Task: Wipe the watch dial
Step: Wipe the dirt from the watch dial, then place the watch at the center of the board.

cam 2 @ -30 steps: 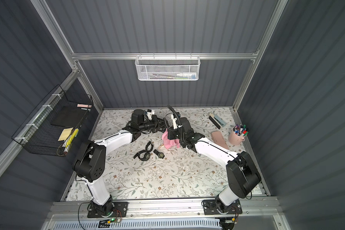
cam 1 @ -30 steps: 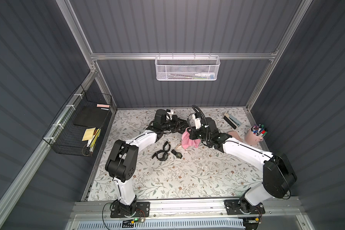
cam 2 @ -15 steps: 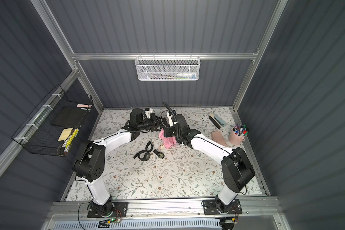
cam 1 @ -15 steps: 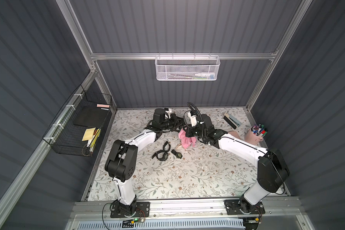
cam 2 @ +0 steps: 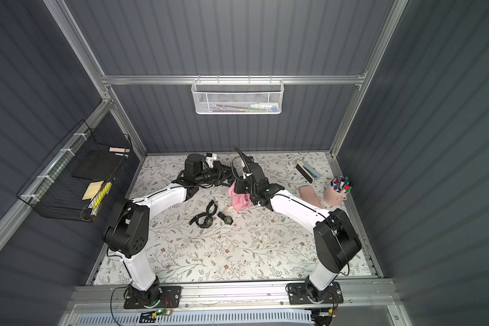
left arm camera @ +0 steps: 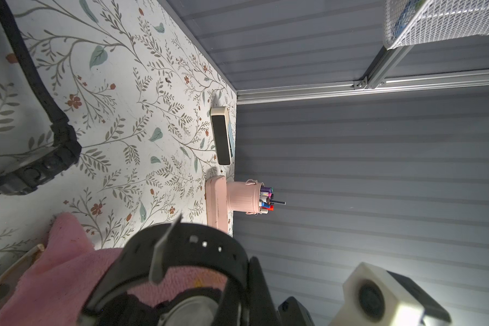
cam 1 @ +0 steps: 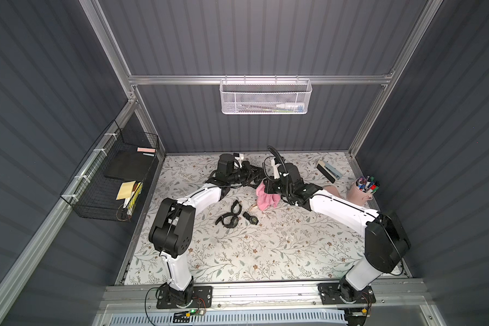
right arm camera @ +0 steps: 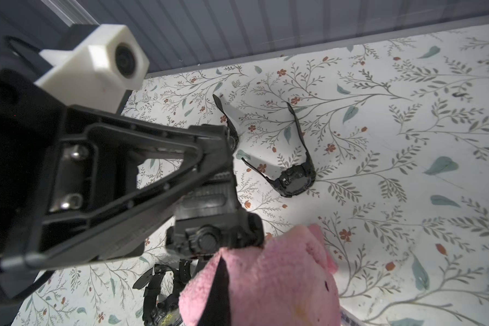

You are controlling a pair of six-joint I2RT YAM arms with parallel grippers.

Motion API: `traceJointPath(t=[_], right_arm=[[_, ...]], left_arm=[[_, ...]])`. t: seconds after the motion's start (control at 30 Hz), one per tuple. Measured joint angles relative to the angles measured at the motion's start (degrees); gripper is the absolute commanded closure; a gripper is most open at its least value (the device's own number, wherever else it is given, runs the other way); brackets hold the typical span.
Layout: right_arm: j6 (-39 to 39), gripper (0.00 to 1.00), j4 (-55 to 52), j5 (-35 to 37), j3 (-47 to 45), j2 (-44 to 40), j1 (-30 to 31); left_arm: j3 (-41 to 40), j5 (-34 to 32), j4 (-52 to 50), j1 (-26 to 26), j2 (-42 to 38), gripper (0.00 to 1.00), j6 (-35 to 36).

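Observation:
My left gripper (cam 1: 254,176) is shut on a black watch (right arm camera: 209,214) and holds it above the back of the table. Its strap (left arm camera: 187,248) loops toward the left wrist camera and the metal case back (left arm camera: 189,310) faces that camera. My right gripper (cam 1: 268,188) is shut on a pink cloth (cam 1: 264,197), whose folds press against the far face of the watch. In the right wrist view the cloth (right arm camera: 271,282) meets the watch just below its crown. The dial is hidden behind the cloth.
Three more black watches (cam 1: 229,221) (cam 1: 251,218) (cam 1: 236,206) lie on the floral table just in front of the grippers. A pink pen cup (cam 1: 362,194), a pink case (cam 2: 308,194) and a black and blue block (cam 1: 329,172) sit at the back right.
My right arm has shifted slightly with the pink cloth, keeping it up against the watch. The left arm has held its place.

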Motion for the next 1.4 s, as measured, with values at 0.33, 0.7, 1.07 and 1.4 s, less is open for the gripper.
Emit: traceJointPath(t=[0.33, 0.7, 1.07, 1.4], right_arm=[[1.55, 1.00, -1.14, 3.67, -3.13, -1.55, -3.87], [0.20, 1.00, -2.84, 4.04, -11.10, -11.50, -10.69], [-4.33, 1.00, -5.60, -1.03, -11.91, -13.31, -12.50], [-4.74, 1.00, -6.73, -2.89, -13.40, -13.31, -12.83]], left_arm=[[0.00, 1.79, -0.15, -0.26, 0.00, 1.00, -0.04], [0.00, 3.28, -2.29, 1.09, 0.00, 1.00, 0.04], [-0.70, 2.38, -13.66, 11.56, -0.02, 1.00, 5.95], [7.65, -3.65, -32.20, 16.57, 5.55, 1.00, 13.73]])
